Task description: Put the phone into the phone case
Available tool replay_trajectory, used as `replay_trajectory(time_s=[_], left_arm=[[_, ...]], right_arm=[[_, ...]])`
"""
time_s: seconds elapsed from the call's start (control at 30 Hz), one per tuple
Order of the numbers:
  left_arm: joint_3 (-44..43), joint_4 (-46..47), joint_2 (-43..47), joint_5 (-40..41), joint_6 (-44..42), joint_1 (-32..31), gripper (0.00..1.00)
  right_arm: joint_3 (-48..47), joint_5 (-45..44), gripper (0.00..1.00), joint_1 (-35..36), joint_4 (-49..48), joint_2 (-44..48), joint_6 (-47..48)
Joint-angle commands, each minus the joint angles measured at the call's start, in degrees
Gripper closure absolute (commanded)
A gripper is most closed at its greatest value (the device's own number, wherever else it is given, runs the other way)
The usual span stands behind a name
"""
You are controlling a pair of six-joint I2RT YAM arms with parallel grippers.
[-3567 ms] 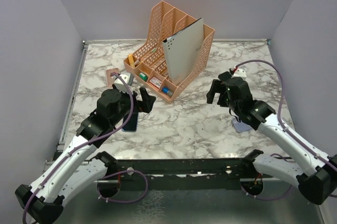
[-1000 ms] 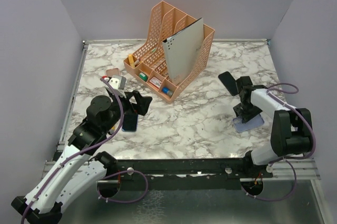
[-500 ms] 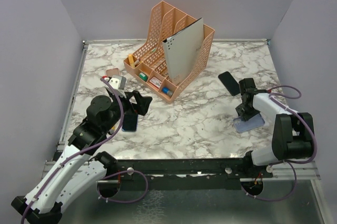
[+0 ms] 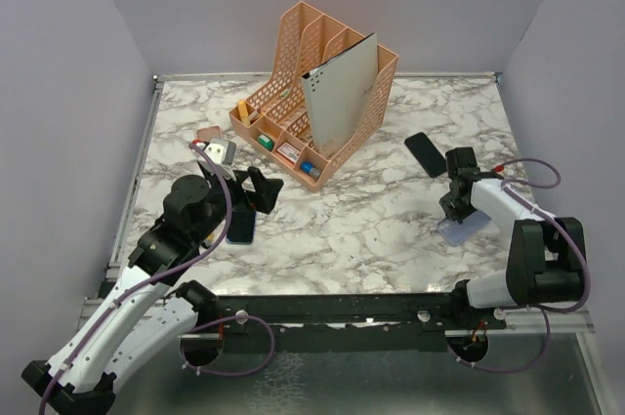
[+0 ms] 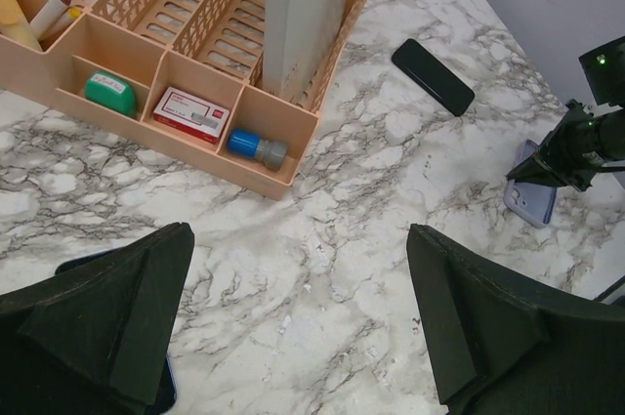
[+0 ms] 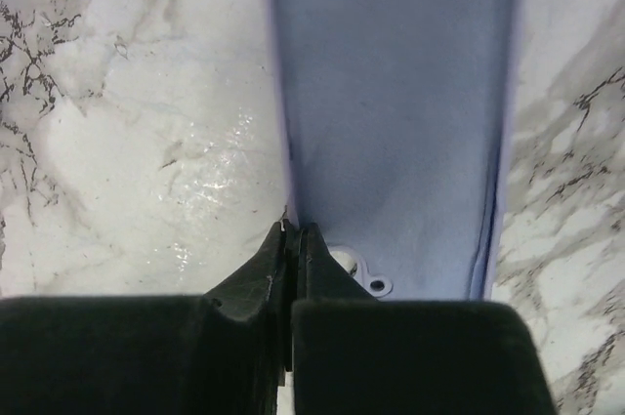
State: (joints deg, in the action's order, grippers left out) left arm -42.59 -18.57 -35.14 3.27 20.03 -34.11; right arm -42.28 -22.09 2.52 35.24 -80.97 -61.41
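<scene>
A lavender phone case lies open side up at the right of the marble table. My right gripper is shut on its left wall; in the right wrist view the fingertips pinch that thin edge of the case beside the camera cut-out. A black phone lies flat behind the case, apart from it, and shows in the left wrist view too. My left gripper hovers wide open over the table's left side, holding nothing. A second dark phone lies just under it.
A peach desk organiser with a grey board, an eraser, a box and pens stands at the back centre. A small pinkish object lies left of it. The table's rail runs along the near edge.
My right gripper's jaws have come together on the left wall of the case, and the case has shifted slightly. The left arm has stayed still.
</scene>
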Motion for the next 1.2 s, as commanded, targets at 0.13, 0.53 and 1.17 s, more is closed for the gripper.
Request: replay_trajectory(time_s=[0.13,0.53,1.17], left_arm=[[0.75,0.13,-0.50,-0.89,-0.52,0.01,0.01],[0.49,0.13,-1.52,-0.04,-0.79,0.05,0.01],[-3.56,-9.91,-4.95,14.33,6.18,0.08,0.01]], right_arm=[[1.51,-3.03,0.99,-0.50,-3.47,4.44,11.39],[3.18,8.01,0.99,0.64,-6.29,15.63,28.54],[-3.62,7.88,0.99,35.58,-13.10,12.92,42.93]])
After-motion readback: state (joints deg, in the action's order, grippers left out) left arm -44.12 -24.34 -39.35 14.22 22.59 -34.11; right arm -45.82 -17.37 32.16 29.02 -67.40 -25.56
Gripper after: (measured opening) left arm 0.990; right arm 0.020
